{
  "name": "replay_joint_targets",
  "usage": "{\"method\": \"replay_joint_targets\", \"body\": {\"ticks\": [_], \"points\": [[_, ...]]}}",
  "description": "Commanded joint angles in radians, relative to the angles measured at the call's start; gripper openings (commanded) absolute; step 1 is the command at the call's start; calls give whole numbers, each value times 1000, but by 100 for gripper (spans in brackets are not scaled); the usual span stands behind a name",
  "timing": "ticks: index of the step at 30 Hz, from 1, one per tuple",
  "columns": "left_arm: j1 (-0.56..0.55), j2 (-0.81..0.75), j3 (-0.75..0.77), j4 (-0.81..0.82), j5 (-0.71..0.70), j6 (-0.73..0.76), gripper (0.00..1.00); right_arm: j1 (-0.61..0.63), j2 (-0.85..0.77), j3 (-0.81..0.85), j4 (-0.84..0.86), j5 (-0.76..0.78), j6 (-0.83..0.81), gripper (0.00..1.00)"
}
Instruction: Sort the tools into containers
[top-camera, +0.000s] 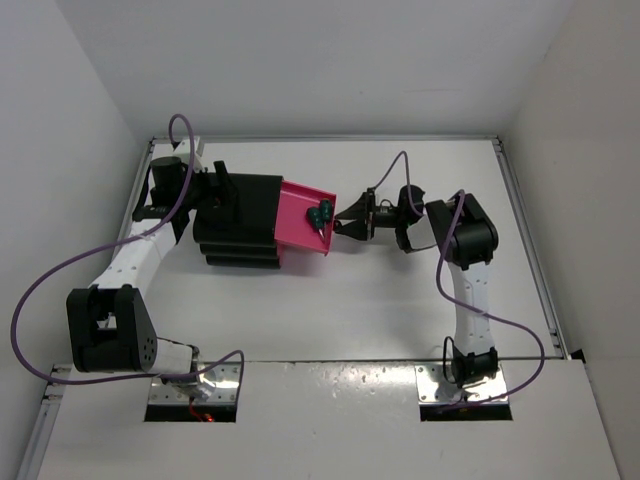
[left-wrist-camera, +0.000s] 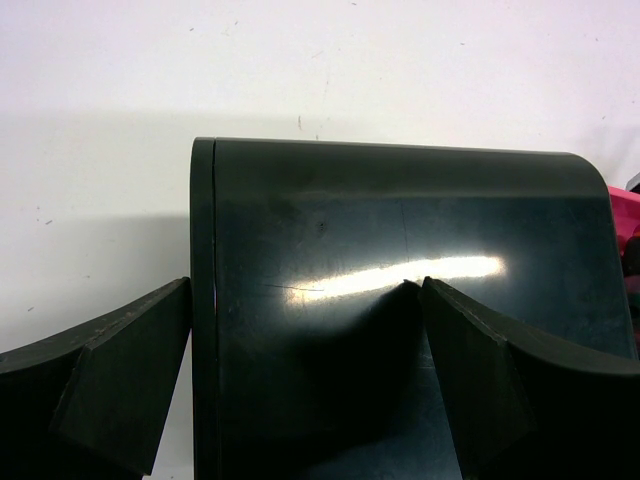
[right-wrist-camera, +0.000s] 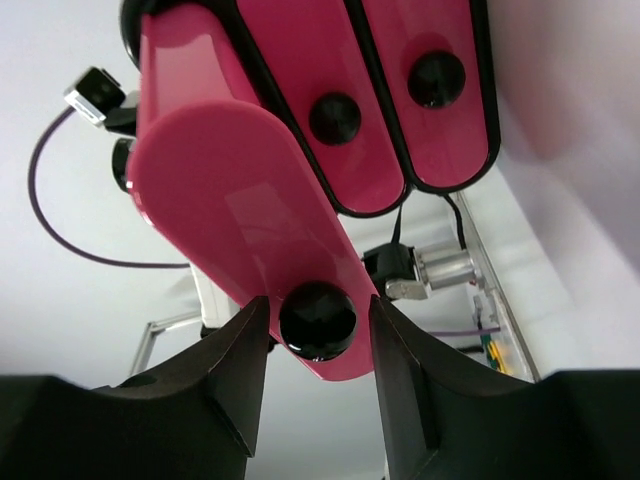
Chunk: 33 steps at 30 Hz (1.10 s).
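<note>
The right claw (right-wrist-camera: 318, 305) stands half spread, its two fingers (right-wrist-camera: 225, 385) close on either side of the round black knob (right-wrist-camera: 318, 320) of the open drawer (right-wrist-camera: 225, 190). Only a sliver of pink shows at each side, so I cannot tell whether the pads actually pinch the knob. This magenta drawer sticks far out of the black cabinet (top-camera: 240, 215) towards the right arm. The tools (top-camera: 320, 212), small with dark green handles, lie inside it near its front end. Beside it, the two shut drawers (right-wrist-camera: 445, 120) sit flush in the cabinet, each with its own black knob.

The left claw (left-wrist-camera: 305, 290) is spread wide at the cabinet's far end from the drawers. One finger is against the rear edge and the other rests on the glossy black top. The cabinet sits on the white tabletop (top-camera: 400, 320), between the two arms.
</note>
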Motion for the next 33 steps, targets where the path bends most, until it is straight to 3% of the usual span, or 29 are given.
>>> {"method": "replay_joint_targets", "body": {"ticks": [1,7,11,14,23,33], "points": [[-16,66,-71,-252,-37,66,100,17,-8,17,406,-30,64,45],[-16,66,-71,-252,-37,66,100,17,-30,-13,406,-30,64,43],[-16,66,-71,-252,-37,66,100,26,-39,-13,406,-30,64,36],[-16,66,-71,-252,-37,66,100,26,-39,-13,428,-30,64,22],[-16,66,-71,-252,-37,66,100,46,-108,6,492,-30,100,12],[-16,66,-71,-252,-37,66,100,57,-244,-3,262,-19,-39,7]]}}
